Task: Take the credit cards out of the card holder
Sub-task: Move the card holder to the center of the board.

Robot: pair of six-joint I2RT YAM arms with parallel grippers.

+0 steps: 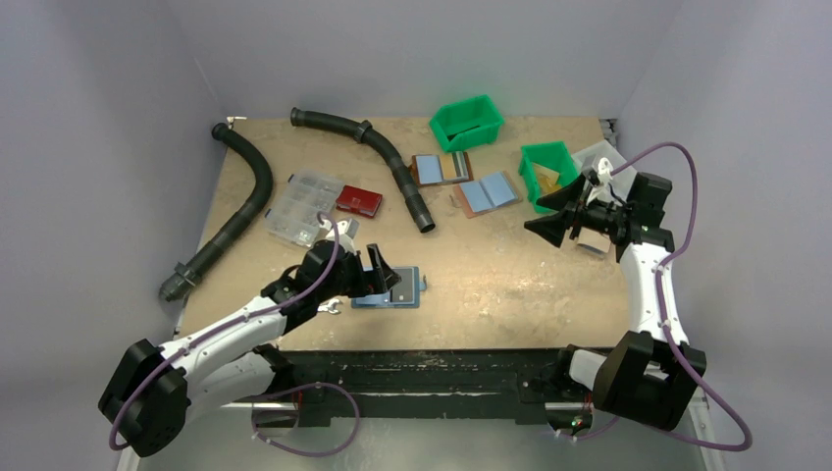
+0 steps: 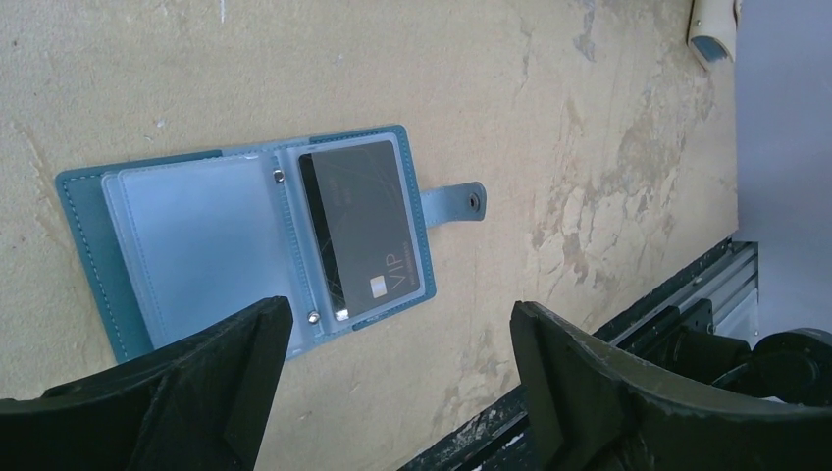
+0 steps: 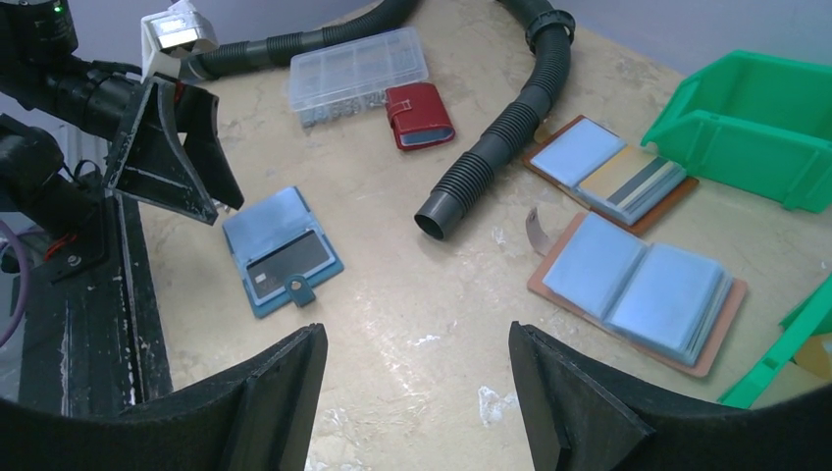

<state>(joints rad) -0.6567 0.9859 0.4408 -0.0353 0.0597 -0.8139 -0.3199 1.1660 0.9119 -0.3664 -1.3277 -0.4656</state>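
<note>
The dark-blue card holder [image 1: 394, 290] lies open flat near the table's front edge, snap tab [image 2: 463, 201] sticking out to one side. A dark card marked VIP [image 2: 358, 226] sits in its clear pocket; the other pocket [image 2: 196, 235] looks empty. My left gripper [image 1: 383, 270] hovers open just above the holder's near edge, nothing between its fingers [image 2: 245, 363]. From the right wrist view the holder [image 3: 280, 245] and its card [image 3: 289, 260] show under the left gripper [image 3: 177, 147]. My right gripper [image 1: 543, 214] hangs open and empty high at the right, far from the holder.
Two brown-backed holders with blue pockets [image 1: 442, 167] [image 1: 488, 193] lie at the back, next to two green bins [image 1: 467, 122] [image 1: 546, 172]. Black hoses [image 1: 392, 162] [image 1: 235, 211], a clear organiser box [image 1: 302, 206] and a red wallet [image 1: 359, 200] sit at the left and middle.
</note>
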